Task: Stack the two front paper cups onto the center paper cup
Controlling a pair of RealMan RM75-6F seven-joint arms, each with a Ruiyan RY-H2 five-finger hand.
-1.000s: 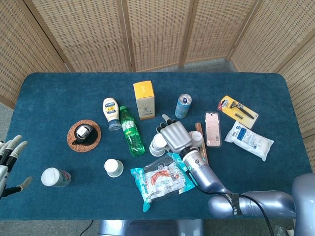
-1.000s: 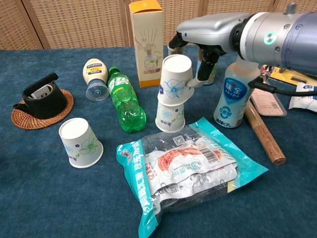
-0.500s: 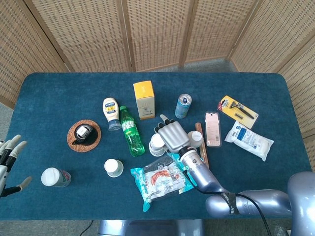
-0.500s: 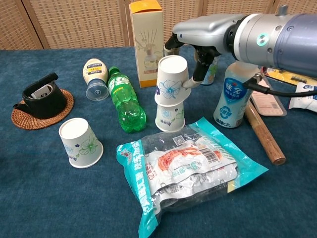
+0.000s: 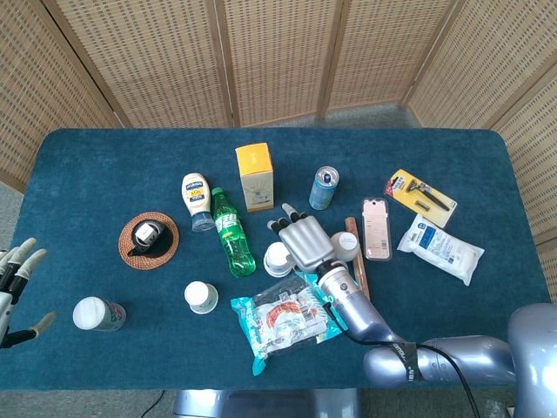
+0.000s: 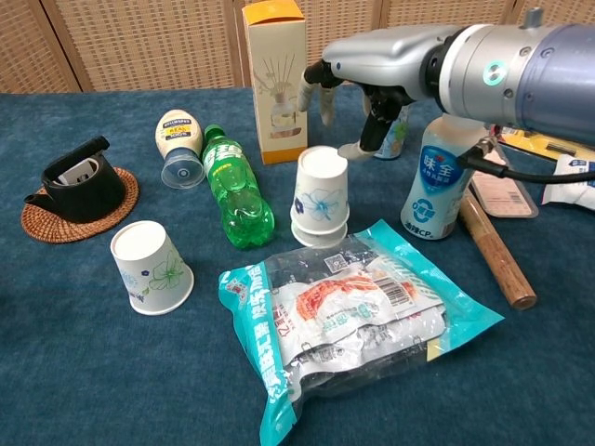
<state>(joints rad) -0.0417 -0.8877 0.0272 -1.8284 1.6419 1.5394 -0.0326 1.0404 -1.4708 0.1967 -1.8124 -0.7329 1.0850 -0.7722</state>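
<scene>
Two floral paper cups (image 6: 321,196) stand upside down, nested one on the other, at the table's middle; in the head view this stack (image 5: 278,259) lies just left of my right hand (image 5: 305,239). My right hand (image 6: 367,98) hovers above and behind the stack with its fingers spread, touching nothing. Another floral paper cup (image 6: 151,267) stands upside down and tilted at the front left, also seen as a white cup (image 5: 201,296) from above. My left hand (image 5: 15,283) is at the far left edge, fingers apart, holding nothing.
A green bottle (image 6: 235,189) lies left of the stack and a snack packet (image 6: 349,316) lies in front. A white drink bottle (image 6: 434,181), a can (image 5: 324,187), a box (image 6: 276,79) and a wooden stick (image 6: 493,246) crowd the right. A white-topped cup-like thing (image 5: 96,313) lies near my left hand.
The right hand lowered the cup it held onto the center cup and let go. Its fingers have opened and are clear. The left hand has not moved.
</scene>
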